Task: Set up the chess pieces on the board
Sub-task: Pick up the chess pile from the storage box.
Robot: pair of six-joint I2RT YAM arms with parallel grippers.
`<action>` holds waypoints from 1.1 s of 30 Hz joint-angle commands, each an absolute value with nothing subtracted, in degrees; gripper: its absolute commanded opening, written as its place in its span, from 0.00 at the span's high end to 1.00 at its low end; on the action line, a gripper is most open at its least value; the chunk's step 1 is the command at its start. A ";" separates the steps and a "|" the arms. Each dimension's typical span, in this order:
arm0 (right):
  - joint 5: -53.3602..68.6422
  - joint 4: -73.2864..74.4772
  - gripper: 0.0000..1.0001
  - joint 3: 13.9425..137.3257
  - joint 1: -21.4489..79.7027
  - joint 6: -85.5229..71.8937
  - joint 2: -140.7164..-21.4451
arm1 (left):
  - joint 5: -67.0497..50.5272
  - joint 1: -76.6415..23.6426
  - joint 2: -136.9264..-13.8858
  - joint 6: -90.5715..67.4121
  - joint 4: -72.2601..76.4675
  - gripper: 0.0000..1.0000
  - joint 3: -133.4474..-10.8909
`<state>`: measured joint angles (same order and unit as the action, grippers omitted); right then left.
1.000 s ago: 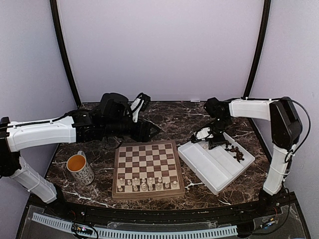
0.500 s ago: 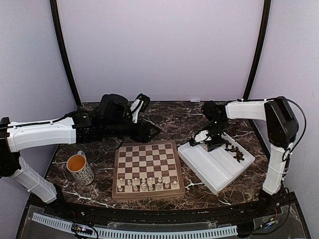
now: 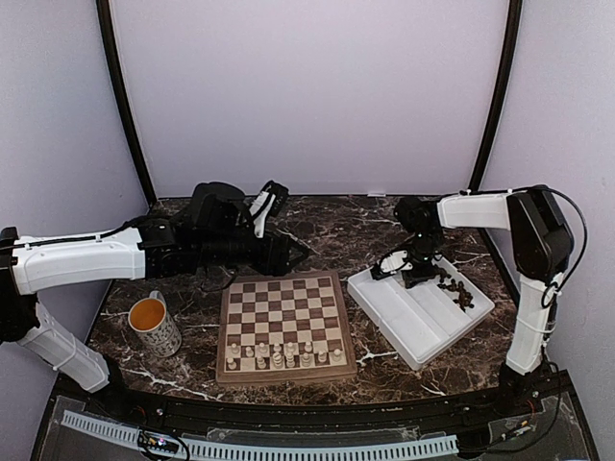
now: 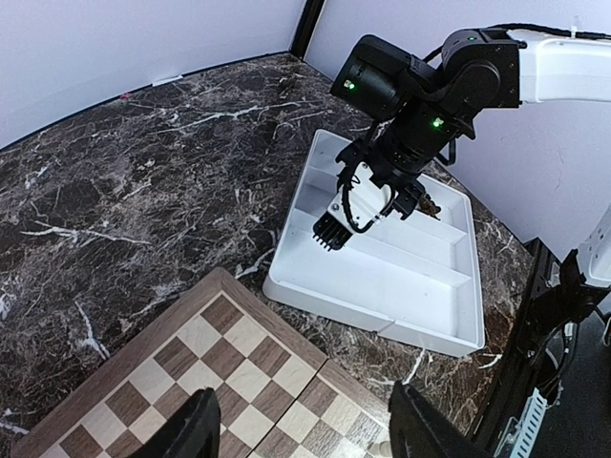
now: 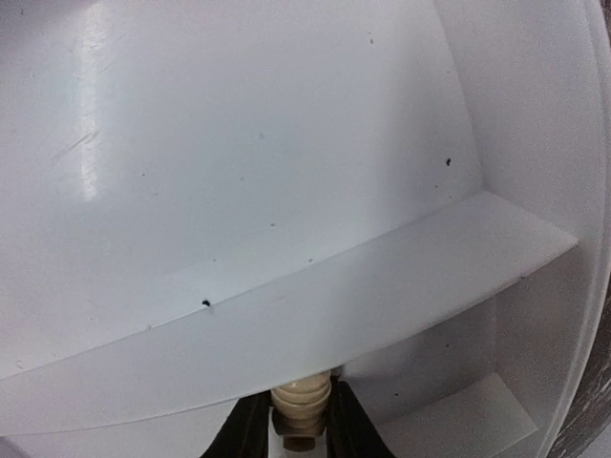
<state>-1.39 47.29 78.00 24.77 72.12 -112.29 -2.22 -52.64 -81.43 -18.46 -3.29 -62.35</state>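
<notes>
The board [image 3: 283, 309] lies at the table's middle front; it also shows in the left wrist view [image 4: 220, 382]. Several cream chess pieces [image 3: 281, 356] stand on its two near rows. Several dark chess pieces [image 3: 457, 293] lie in the far right compartment of the white tray [image 3: 408, 322]. My right gripper [image 3: 420, 278] reaches down into the tray and is shut on a cream piece [image 5: 302, 402], held upright at a tray divider [image 5: 286, 320]. My left gripper [image 3: 293, 253] is open and empty, above the board's far right corner [image 4: 305, 422].
A patterned mug [image 3: 155, 326] of orange liquid stands left of the board. The tray [image 4: 382, 286] sits right of the board, tilted to it. The dark marble table ends at the booth's walls behind and at both sides.
My right gripper has shifted slightly right inside the tray, and the tray has slid a little with it. My left arm has barely moved.
</notes>
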 commanded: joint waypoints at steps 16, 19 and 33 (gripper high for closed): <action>5.51 55.47 0.89 79.35 19.77 59.52 -101.30 | -9.29 -52.42 -87.14 -20.90 6.42 0.39 -64.24; 10.91 57.16 0.89 80.30 19.91 56.96 -97.95 | -11.89 -52.43 -90.03 -23.32 10.22 0.40 -64.94; 31.73 51.47 0.88 74.20 28.26 44.52 -87.82 | -19.98 -57.06 -104.41 -32.23 23.97 0.47 -71.58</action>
